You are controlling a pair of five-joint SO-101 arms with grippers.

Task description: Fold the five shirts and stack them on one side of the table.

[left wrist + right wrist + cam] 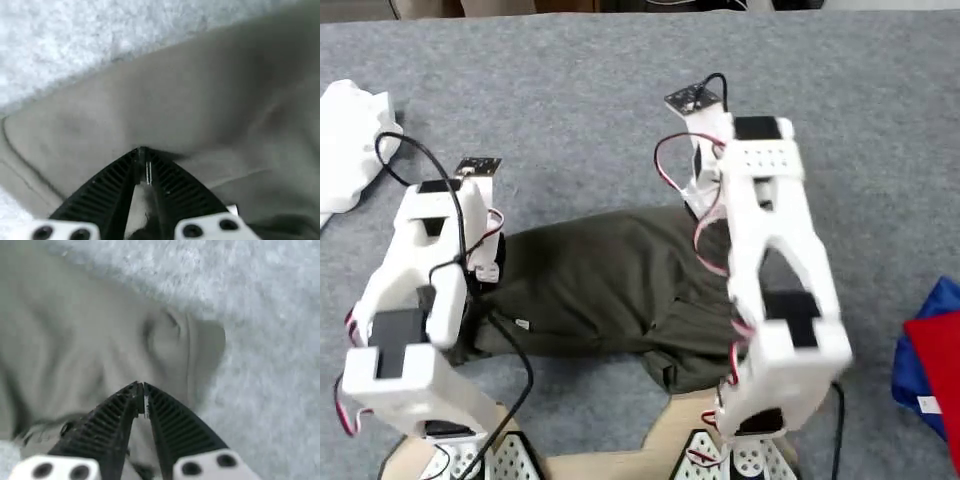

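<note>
A dark olive shirt (600, 290) lies crumpled in the middle of the grey table, between my two arms. My left gripper (480, 262) sits at the shirt's left edge. In the left wrist view its fingers (143, 157) meet at the tips, shut on a pinch of the olive shirt (175, 90) near a hem. My right gripper (705, 205) is at the shirt's far right corner. Its tips (140, 392) are also closed together on the olive shirt (75, 330), where the cloth puckers close to the edge.
A white shirt (350, 140) lies bunched at the table's left edge. A blue shirt (920, 330) with a red shirt (938, 365) on it sits at the right edge. Grey table cover (570, 110) stretches bare behind the arms.
</note>
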